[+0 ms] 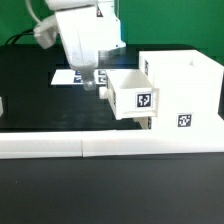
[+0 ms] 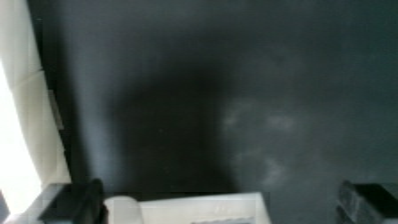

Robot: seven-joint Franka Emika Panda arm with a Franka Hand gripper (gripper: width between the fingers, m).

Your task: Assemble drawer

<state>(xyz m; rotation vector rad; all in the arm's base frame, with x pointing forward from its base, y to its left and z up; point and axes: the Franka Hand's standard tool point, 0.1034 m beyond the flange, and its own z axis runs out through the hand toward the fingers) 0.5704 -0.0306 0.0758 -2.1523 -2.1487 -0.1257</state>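
While the gripper (image 1: 93, 83) hangs spread | tray (image 1: 133, 93) beside jaws, in housing (image 1: 185, 95).

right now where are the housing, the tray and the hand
housing (image 1: 190, 85), exterior view, on its tagged front wall
tray (image 1: 128, 95), exterior view, on its side wall beside the tag
hand (image 1: 95, 82), exterior view, between its fingertips

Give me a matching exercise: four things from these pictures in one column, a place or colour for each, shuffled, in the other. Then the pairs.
Things:
1. housing
2. tray
3. gripper
4. table

Descriptions:
A. black
B. white box farthest to the exterior view's right
C. hangs just beside the tray, on the exterior view's left
D. sticks partway out of the housing, tag on its front

Pairs: 1-B, 2-D, 3-C, 4-A
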